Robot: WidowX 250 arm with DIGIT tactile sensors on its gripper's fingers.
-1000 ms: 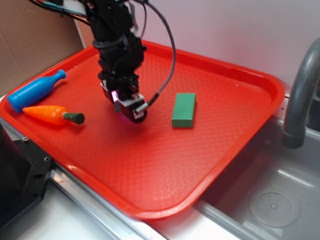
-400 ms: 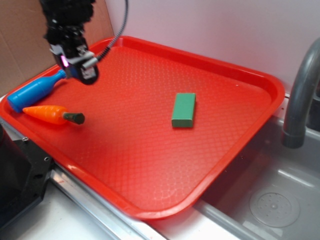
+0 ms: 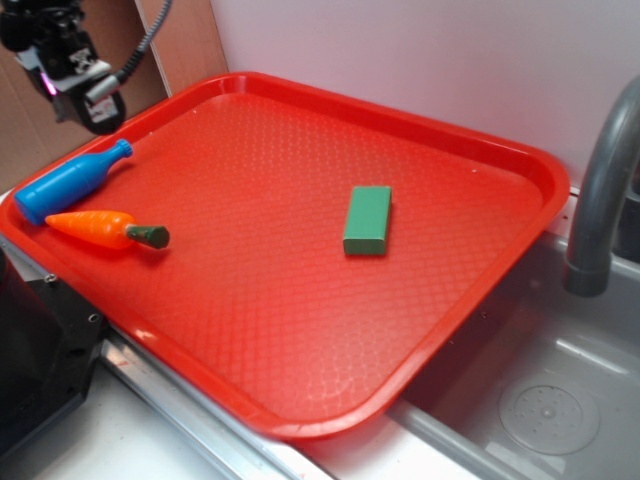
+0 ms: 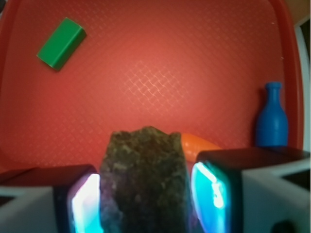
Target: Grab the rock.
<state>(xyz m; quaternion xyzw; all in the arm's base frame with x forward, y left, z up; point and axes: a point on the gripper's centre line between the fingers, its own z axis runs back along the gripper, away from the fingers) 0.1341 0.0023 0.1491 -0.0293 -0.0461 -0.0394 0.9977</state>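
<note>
We see gripper high at far left of exterior view, above tray's far-left corner. Wrist view: rock pinched between both glowing fingers, lifted clear of red tray. Rock not discernible in exterior view. Green block lies flat right of tray centre, well apart from gripper. Blue bottle and orange carrot lie side by side at tray's left edge, below gripper. Grey faucet over sink at right.

Rock mottled brown-grey, clamped between tool pads
</note>
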